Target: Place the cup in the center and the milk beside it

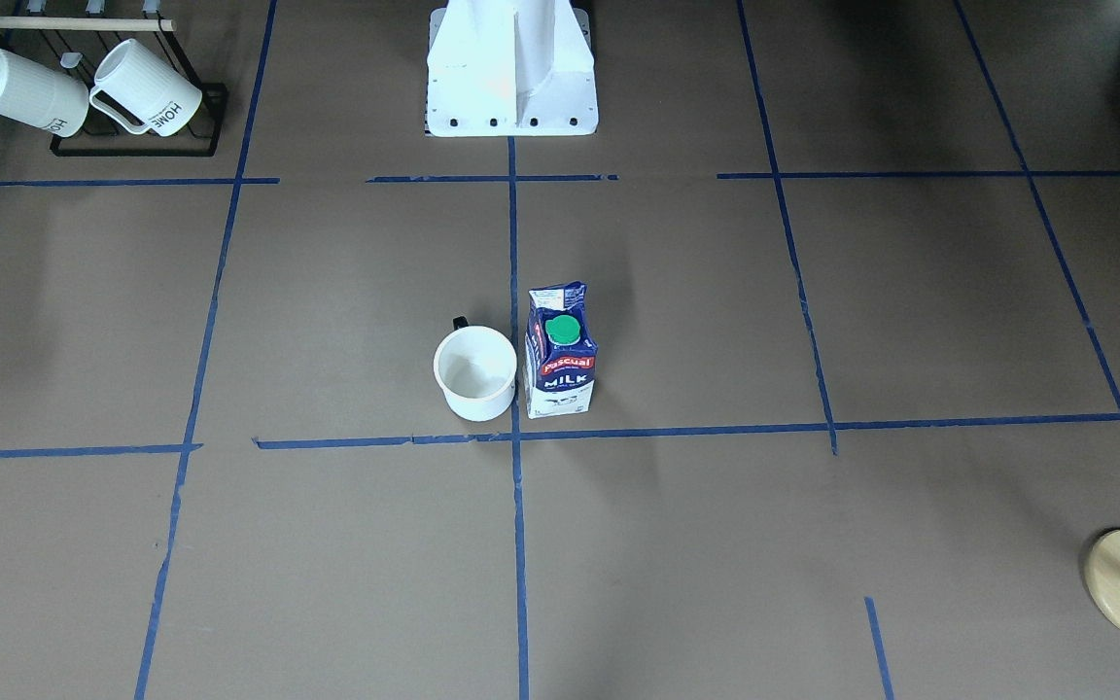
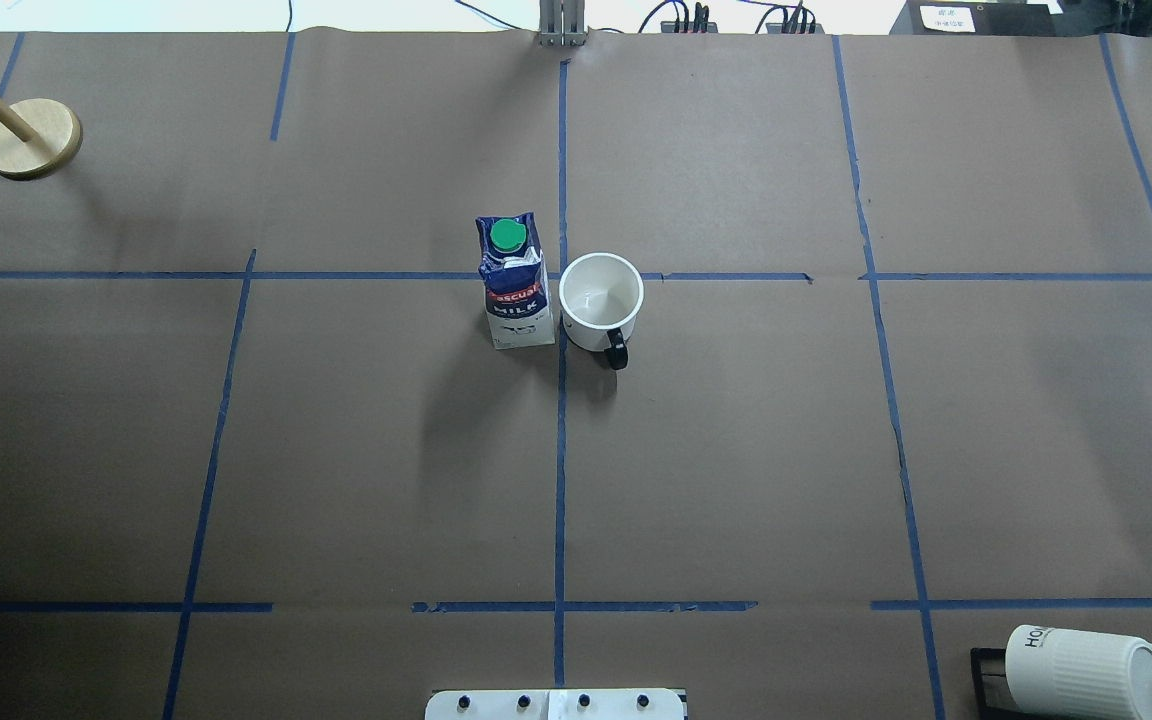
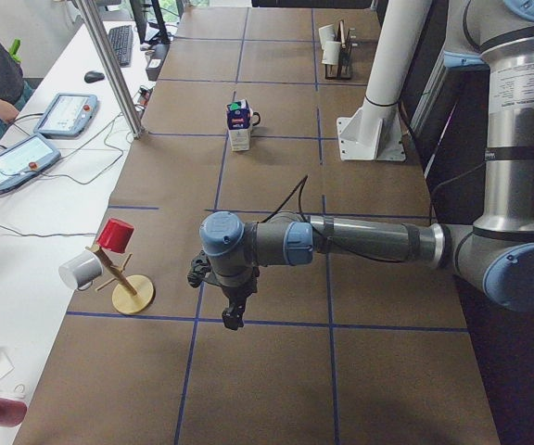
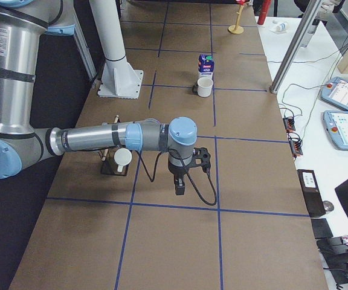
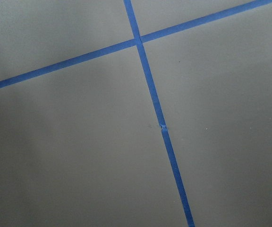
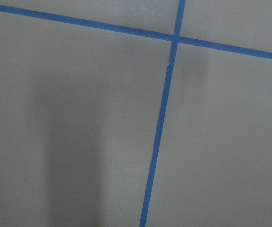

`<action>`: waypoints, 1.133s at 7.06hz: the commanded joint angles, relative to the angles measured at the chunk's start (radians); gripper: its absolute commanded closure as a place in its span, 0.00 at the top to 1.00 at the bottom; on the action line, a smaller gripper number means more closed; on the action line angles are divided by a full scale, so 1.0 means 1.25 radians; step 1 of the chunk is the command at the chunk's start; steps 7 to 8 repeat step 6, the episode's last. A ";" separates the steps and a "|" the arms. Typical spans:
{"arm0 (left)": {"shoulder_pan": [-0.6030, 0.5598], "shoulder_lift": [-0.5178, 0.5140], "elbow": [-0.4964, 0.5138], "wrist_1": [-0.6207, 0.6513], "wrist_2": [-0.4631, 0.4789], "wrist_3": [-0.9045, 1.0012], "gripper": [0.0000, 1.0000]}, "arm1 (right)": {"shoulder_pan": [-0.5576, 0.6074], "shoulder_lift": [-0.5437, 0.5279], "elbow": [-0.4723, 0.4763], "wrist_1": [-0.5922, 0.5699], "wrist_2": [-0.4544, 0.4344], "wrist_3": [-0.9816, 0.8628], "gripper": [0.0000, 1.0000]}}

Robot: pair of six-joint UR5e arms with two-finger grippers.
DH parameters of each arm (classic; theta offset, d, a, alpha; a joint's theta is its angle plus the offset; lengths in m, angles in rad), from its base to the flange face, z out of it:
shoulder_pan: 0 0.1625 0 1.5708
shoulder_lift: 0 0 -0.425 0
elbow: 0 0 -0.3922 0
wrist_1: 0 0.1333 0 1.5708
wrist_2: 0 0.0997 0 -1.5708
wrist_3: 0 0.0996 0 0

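- Front-facing: finds the cup (image 1: pixel 474 374) upright on the table (image 1: pixel 327 292), just beside the milk (image 1: pixel 560 352), one on each side of a tape line (image 1: pixel 513 243), close to the center (image 1: pixel 515 437).
- Overhead: puts the milk on the robot's left of the cup.
- Left side: shows the left jaws hanging over the table, well apart from both; cannot tell how far open, nothing visibly held.
- Right side: shows the right jaws likewise; cannot tell.
- Wrist views: catch a tape crossing (image 5: pixel 137 40) each.

Table (image 2: pixel 736 450): smooth matt brown paper covering, lined with blue tape (image 2: pixel 560 480). Cup (image 2: pixel 601 300): glossy smooth white, dark handle. Milk (image 2: pixel 516 300): printed carton board, slight sheen; green plastic cap (image 2: pixel 508 236). Stand (image 2: pixel 31 140): pale bare wood. Mugs (image 1: pixel 147 87): ribbed white; black wire rack (image 1: pixel 132 152).
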 commanded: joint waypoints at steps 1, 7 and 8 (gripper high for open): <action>0.000 -0.001 -0.001 0.000 0.001 0.000 1.00 | 0.000 0.000 0.000 0.000 0.002 0.001 0.99; 0.000 0.000 -0.002 0.000 -0.003 0.000 1.00 | -0.001 0.002 0.000 0.000 0.003 0.017 0.98; 0.000 0.000 -0.002 0.000 -0.003 0.000 1.00 | -0.001 0.002 0.000 0.000 0.003 0.017 0.98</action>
